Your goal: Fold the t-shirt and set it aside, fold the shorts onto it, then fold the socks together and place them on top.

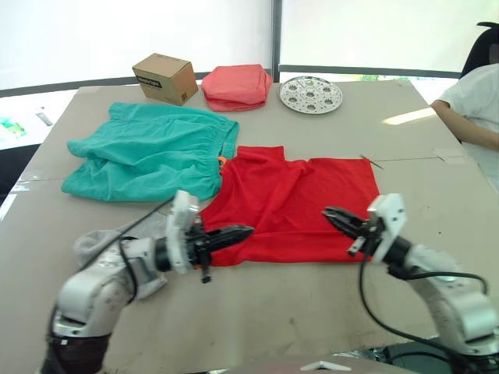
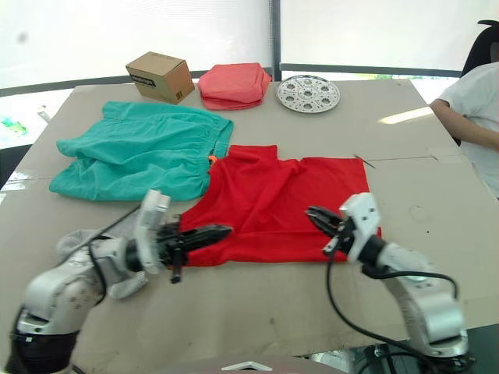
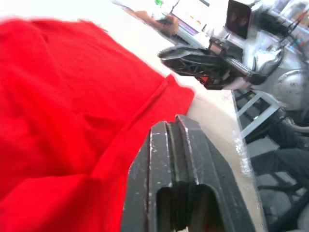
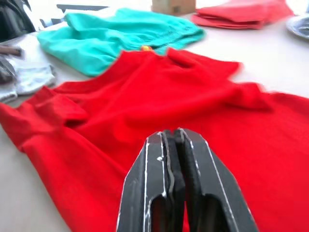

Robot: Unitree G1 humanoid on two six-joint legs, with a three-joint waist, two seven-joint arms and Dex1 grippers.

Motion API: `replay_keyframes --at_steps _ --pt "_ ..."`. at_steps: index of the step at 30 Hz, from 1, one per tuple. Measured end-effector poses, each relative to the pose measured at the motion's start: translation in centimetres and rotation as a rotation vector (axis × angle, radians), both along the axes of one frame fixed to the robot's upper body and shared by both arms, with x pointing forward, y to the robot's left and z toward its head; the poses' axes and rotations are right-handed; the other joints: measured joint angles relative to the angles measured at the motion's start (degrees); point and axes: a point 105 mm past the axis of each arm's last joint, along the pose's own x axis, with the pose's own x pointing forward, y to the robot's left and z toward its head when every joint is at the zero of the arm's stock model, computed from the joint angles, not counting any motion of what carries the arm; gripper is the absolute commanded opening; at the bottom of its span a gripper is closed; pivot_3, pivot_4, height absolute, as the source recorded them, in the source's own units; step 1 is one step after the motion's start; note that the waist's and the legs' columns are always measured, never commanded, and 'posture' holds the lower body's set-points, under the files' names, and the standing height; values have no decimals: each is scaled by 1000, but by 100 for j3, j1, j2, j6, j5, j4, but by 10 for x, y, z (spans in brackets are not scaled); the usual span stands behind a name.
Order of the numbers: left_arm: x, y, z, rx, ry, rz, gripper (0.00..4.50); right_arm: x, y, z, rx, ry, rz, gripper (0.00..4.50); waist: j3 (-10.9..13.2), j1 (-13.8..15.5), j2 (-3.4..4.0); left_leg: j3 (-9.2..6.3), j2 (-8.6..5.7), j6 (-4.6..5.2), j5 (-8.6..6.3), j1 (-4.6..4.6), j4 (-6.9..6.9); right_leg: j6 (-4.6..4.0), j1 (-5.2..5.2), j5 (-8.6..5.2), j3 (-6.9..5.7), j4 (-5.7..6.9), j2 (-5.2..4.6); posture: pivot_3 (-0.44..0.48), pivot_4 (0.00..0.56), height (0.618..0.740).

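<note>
Brown table (image 1: 257,304), red t-shirt (image 1: 292,202), closed claws

Table: broad brown cardboard-covered tabletop (image 1: 437,167).
Far edge, left: small brown cardboard box (image 1: 164,78), tilted at an angle.
Far edge, centre: folded salmon-pink cloth bundle (image 1: 237,86), just beside the box.
Far edge, right: round silver perforated metal plate (image 1: 310,94), near the bundle.
Right side: person in white sleeve (image 1: 477,95), seated at the table.

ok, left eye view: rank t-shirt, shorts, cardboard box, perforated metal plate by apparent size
1-2. t-shirt and shorts: look alike in area, not ranked.
3-4. perforated metal plate and cardboard box: look alike; both farthest from the camera, so unsure.
</note>
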Motion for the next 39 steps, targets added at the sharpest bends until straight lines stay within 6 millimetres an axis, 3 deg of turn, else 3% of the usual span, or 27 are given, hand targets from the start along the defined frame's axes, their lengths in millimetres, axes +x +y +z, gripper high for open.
replay_keyframes --at_steps 4,7,10,13,20,26,30,31,32,34,35,37,39 --pt "6 -18 -11 28 -5 8 16 -2 22 -17 73 66 41 0 0 6 -1 -5 5 0 0 -8 0 -2 -1 1 1 0 0 0 150 740" --pt "18 -14 -17 102 -39 34 16 -2 11 -26 -19 59 79 0 1 1 1 -4 1 1 0 -5 0 -2 -2 0 0 -1 1 0 150 740" --pt "24 2 -42 223 -5 60 16 -5 -8 -49 -138 93 86 0 -3 -5 0 -3 4 1 0 -1 -6 -3 -3 -1 -1 -3 6 0 150 740" --pt "23 12 -47 214 3 71 16 -8 -20 -52 -113 103 36 0 -9 -3 7 -3 13 1 -1 -1 -10 -8 -2 -5 -1 -3 5 0 150 740" --pt "28 67 -45 130 56 262 16 -11 -110 -54 -54 159 -352 0 -35 -4 32 0 23 -2 -3 9 -7 17 -3 -18 -2 -2 -12 0 150 740" --pt "36 92 -38 3 137 405 16 -18 -155 -58 -75 172 -497 0 -47 3 34 -2 22 0 -2 5 -8 9 -4 -14 -3 -2 -11 0 150 740" --pt "34 100 -23 -51 187 389 1540 -31 -160 -51 -120 198 -415 1468 -44 14 29 -10 20 1 -2 -9 -9 -7 -10 -6 -10 -4 -11 0 150 740" --pt "27 104 -11 -15 190 335 1887 -39 -157 -40 -174 196 -342 1816 -32 8 38 -10 21 1 -2 -19 -9 -7 -15 -7 -10 -3 -12 0 150 740" --pt "20 112 9 55 136 290 2713 -44 -153 -21 -241 163 -268 2650 -27 -14 41 -7 23 0 -2 -16 -10 -6 -21 -7 -9 -4 -11 0 150 740" --pt "13 115 21 112 78 239 3026 -47 -148 -8 -287 132 -212 2966 -30 -38 45 -1 24 0 -3 -6 -15 9 -18 -16 -4 -11 -9 0 150 740" --pt "5 111 26 155 50 180 3644 -50 -140 1 -323 111 -148 3154 -30 -49 54 2 23 -1 -4 -2 -26 13 -16 -19 0 -19 -11 0 150 740" --pt "-7 109 20 208 21 107 4396 -57 -130 2 -366 116 -62 3154 -30 -26 55 2 22 -4 -5 1 -27 14 -14 -20 -1 -23 -12 0 150 740" --pt "-19 106 4 291 -15 14 4457 -62 -130 -5 -429 149 -4 3154 -25 12 48 -1 21 -22 -16 -7 -24 14 -15 -20 -7 -26 -14 0 150 740"
